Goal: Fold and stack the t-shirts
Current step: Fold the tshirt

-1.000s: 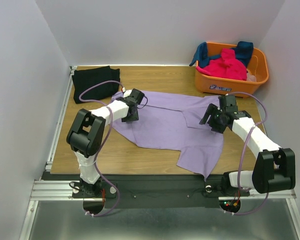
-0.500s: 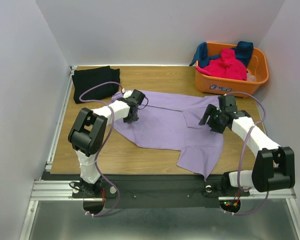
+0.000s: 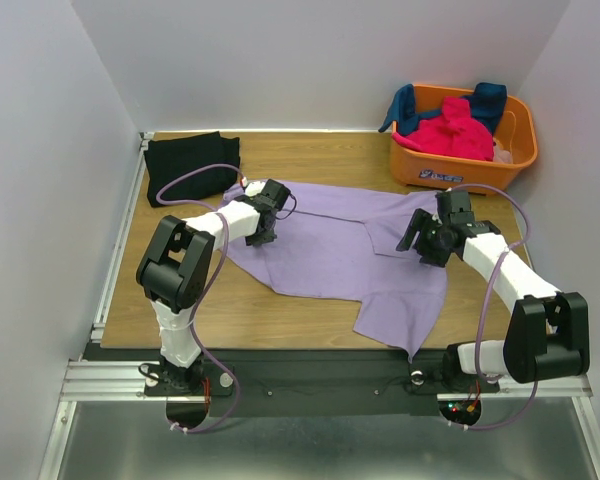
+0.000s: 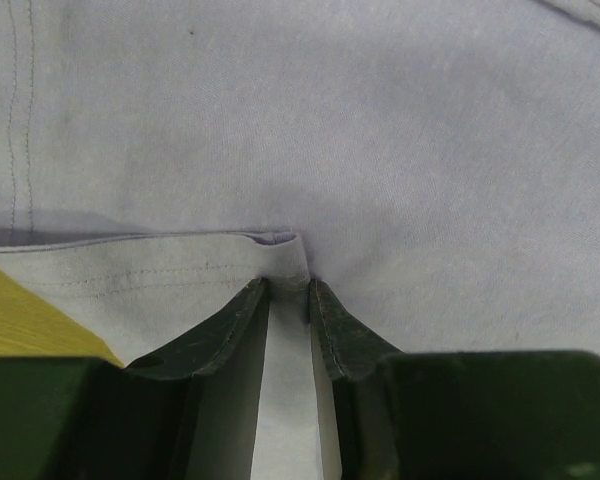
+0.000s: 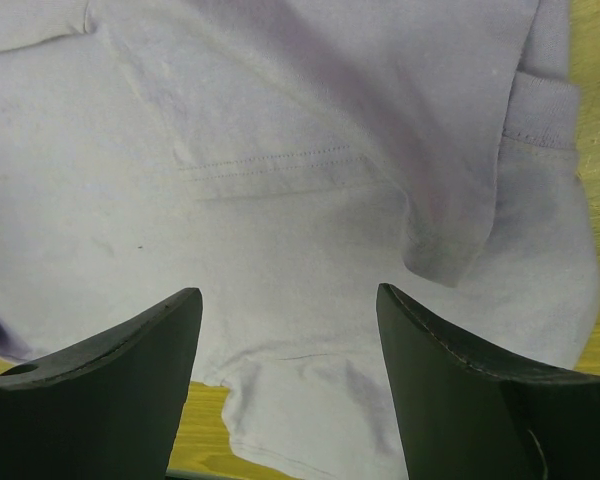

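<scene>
While the wooden surface carries the lavender t-shirt spread unfolded across its middle, the first fold of that shirt looks to be the step in hand. An orange basket at the far right corner holds the hot-pink t-shirt and teal-blue t-shirt. A black t-shirt lies folded at the far left corner. The right claw hangs wide open over the lavender cloth, holding nothing. The left claw is narrowed onto the shirt's hem, apparently pinching it. Next, the right claw likely needs a matching grip before any fold.
</scene>
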### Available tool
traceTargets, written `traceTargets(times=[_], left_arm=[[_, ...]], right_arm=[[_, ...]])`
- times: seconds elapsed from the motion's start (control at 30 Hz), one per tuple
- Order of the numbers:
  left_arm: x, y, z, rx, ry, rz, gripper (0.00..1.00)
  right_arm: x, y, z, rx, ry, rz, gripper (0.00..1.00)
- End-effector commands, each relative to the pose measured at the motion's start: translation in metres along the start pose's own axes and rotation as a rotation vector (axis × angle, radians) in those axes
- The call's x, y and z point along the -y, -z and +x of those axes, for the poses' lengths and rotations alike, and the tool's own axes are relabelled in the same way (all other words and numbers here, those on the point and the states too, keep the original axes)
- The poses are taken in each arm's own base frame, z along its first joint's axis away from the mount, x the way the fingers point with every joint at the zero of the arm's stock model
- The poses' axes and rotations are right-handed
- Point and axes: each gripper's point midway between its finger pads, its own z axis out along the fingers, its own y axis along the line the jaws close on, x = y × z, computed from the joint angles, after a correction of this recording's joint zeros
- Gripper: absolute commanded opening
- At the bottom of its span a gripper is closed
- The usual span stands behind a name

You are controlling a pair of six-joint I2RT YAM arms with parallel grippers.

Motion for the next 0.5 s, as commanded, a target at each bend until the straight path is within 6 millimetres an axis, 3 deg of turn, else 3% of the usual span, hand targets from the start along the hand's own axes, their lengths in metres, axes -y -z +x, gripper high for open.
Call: traceTargets(times=[0.0,0.07,0.2,0.47], left_arm=[[-0.002,0.015,-0.021,0.058,0.031,-0.010,0.34],[-0.001,0.015,-0.023,0.062,0.033,-0.008,0.33],[-0.002,0.017,-0.027,0.072,0.040,-0.009,0.17],[-0.007,0.024,-0.034,0.088,0.057,-0.009,0.00]], right_arm=[[-0.002,0.000,-0.002,0.001,0.016,-0.011,0.76],[-0.002,0.000,-0.002,0.001,0.016,-0.013,0.76],[-0.002,0.001,-0.002,0.001,0.020,-0.015,0.76],[0.000,0.006,0.002,-0.020,0.030,-0.002,0.76]])
